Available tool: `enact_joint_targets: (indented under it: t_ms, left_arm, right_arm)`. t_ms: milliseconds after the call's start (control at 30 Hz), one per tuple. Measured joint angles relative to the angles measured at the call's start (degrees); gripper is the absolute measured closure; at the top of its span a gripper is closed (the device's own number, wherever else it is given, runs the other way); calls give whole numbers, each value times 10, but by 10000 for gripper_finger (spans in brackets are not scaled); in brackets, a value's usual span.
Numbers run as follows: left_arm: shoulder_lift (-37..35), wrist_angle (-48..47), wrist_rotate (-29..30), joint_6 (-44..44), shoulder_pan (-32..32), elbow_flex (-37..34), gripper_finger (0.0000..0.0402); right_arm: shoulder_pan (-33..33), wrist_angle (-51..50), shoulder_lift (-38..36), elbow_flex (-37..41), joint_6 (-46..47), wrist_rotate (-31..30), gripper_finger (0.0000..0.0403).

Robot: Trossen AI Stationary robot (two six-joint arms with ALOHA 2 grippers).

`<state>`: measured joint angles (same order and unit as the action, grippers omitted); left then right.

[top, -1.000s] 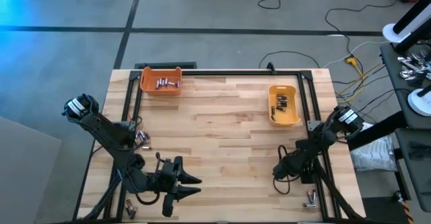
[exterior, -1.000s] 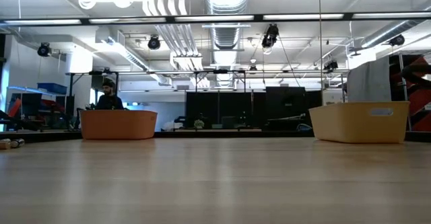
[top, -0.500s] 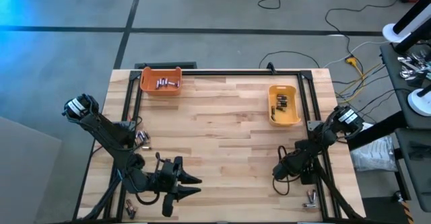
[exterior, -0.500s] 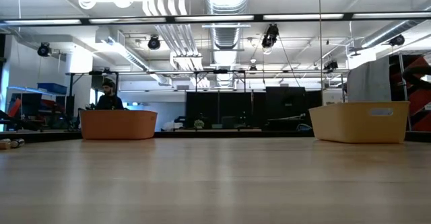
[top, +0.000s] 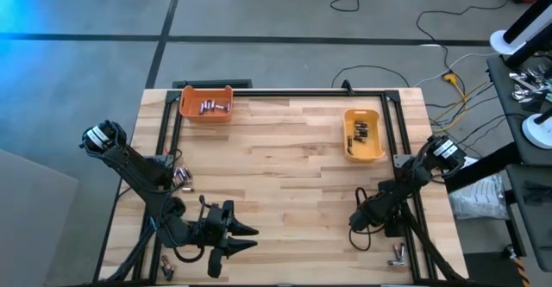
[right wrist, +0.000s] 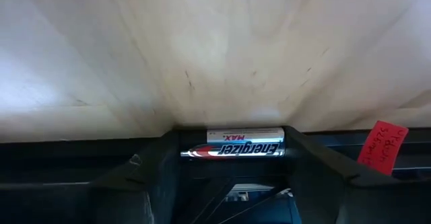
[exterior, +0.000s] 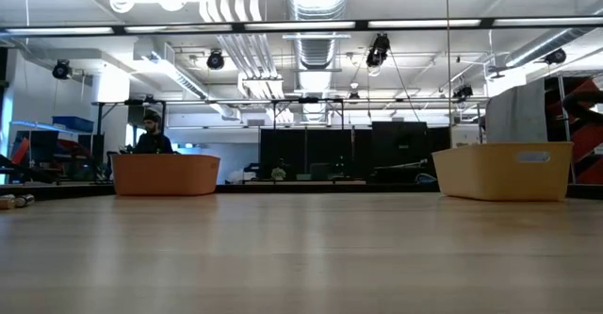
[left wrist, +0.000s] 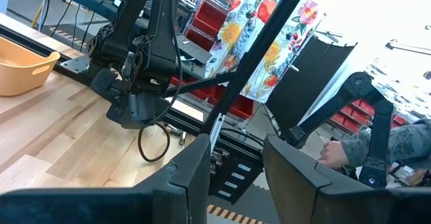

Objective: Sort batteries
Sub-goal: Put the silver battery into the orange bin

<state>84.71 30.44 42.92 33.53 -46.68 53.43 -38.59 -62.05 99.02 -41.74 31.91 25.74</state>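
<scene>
My right gripper (top: 355, 222) is low over the table's near right part. A silver and black battery (right wrist: 233, 145) lies crosswise between its fingers. Held above the table's near left part, my left gripper (top: 247, 236) points level toward the right edge, open with nothing between its fingers (left wrist: 236, 177). More batteries lie in the orange bin (top: 207, 106) and the yellow bin (top: 362, 134). Loose batteries (top: 182, 177) lie by the left arm, at the near left corner (top: 166, 269) and at the near right corner (top: 397, 253). My right gripper has the battery's two ends (right wrist: 183, 150) between its two fingers, so the battery lies straight across the gap. The fingers slant down from the table's right side. The battery is level just over the wooden top; whether it is lifted clear I cannot tell.
The orange bin (exterior: 165, 174) stands at the far left and the yellow bin (exterior: 504, 171) at the far right. A black frame rail (top: 285, 92) runs along the far side and both sides. The wooden middle (top: 276, 166) lies bare. A person's hand (left wrist: 335, 154) shows beyond the table.
</scene>
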Motion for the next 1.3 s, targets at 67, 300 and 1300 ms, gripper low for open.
enact_joint_targets:
  t_ms: [67, 300, 1300]
  left_arm:
    - [0, 0, 0, 0, 0, 0, 283]
    - [0, 0, 0, -1, 0, 0, 283]
    - [71, 370, -2, 170, 43, -254, 283]
  right_arm:
    - [0, 1, 0, 0, 4, 0, 182]
    - [0, -2, 1, -7, 13, -3, 176]
    - [0, -27, -109, -295, 26, -329, 186]
